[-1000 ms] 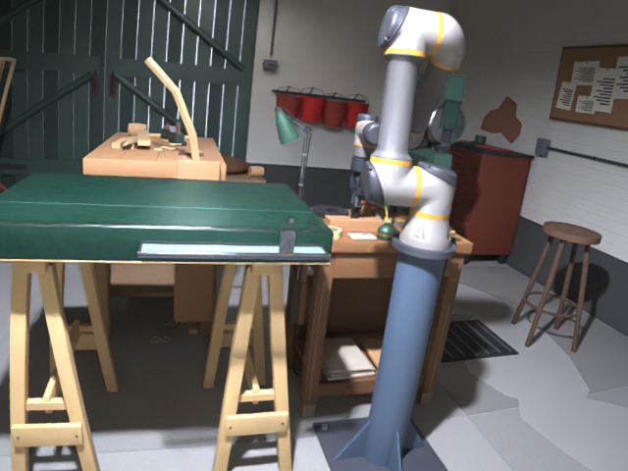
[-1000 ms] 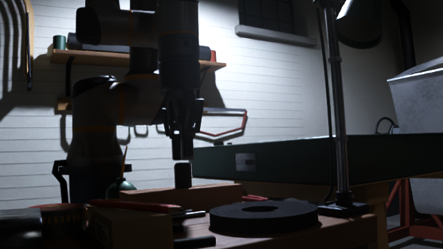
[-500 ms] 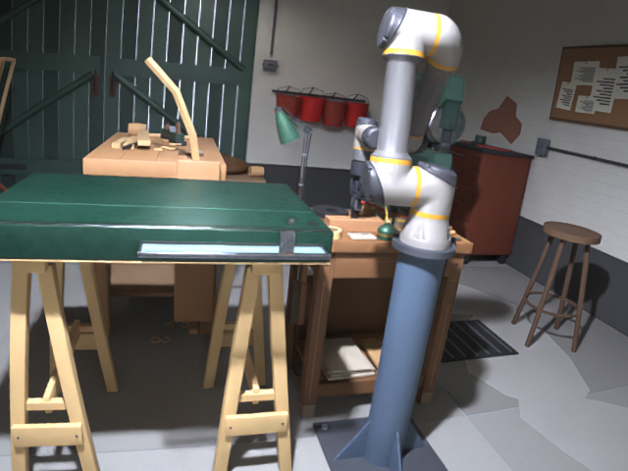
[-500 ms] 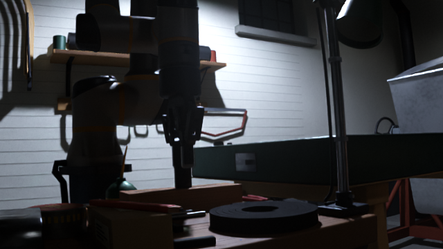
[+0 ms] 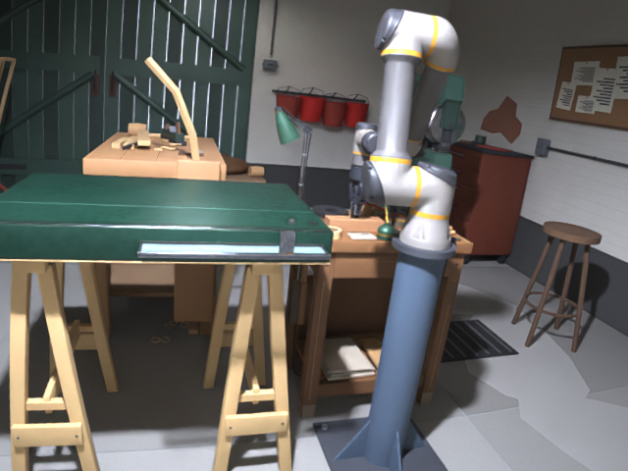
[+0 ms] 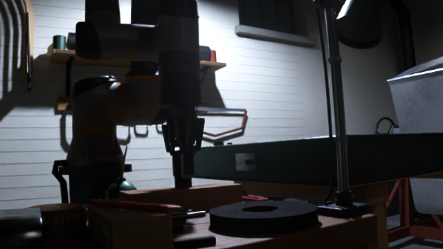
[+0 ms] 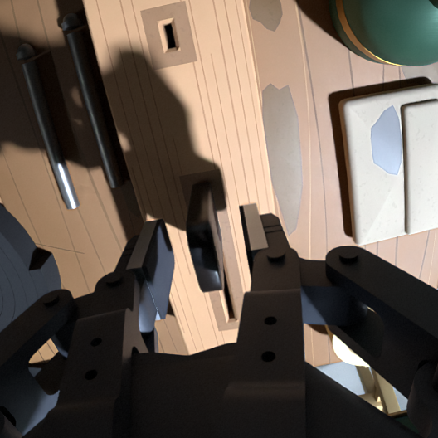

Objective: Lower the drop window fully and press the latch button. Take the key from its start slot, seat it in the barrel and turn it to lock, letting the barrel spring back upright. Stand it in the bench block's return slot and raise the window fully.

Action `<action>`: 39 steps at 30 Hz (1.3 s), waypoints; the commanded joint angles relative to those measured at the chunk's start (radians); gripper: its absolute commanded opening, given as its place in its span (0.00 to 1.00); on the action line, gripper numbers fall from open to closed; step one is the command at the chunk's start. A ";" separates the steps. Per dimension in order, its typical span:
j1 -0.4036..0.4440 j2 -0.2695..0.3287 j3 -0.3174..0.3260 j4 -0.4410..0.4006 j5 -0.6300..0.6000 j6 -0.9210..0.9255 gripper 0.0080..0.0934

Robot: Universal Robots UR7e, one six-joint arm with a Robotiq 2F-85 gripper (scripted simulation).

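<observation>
The key (image 7: pixel 205 240) stands upright in a slot of the wooden bench block (image 5: pixel 353 222). My gripper (image 7: pixel 199 244) is lowered over it with one finger on each side. The gripper is open and holds nothing. The block's other slot (image 7: pixel 168 35) lies empty further along the block. The green door panel (image 5: pixel 152 213) lies flat on trestles. Its drop window (image 5: pixel 231 249) shows as a pale strip on the near edge. A small grey latch plate (image 6: pixel 245 162) sits on the panel's end face, close to the block.
A black rubber ring (image 6: pixel 263 214) lies on the bench beside the block. A lamp post (image 6: pixel 337 114) stands behind it. Two dark punches (image 7: pixel 62 124) lie left of the block. A white pad (image 7: pixel 388 161) and a green oil can (image 5: pixel 386 230) sit on the other side.
</observation>
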 commanded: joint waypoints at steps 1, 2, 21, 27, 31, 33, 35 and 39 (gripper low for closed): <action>0.000 -0.001 0.000 -0.001 0.000 0.000 0.35; 0.000 -0.001 0.000 -0.001 0.000 0.000 0.35; 0.000 0.000 0.000 -0.002 0.000 0.000 0.15; 0.000 0.000 0.000 -0.002 0.000 0.000 0.01; 0.000 0.000 0.000 -0.002 0.000 0.000 0.00; 0.000 0.000 0.000 -0.002 0.000 0.000 0.00; 0.000 0.000 0.000 -0.002 0.000 0.000 0.00; 0.000 0.000 0.000 -0.002 0.000 0.000 0.00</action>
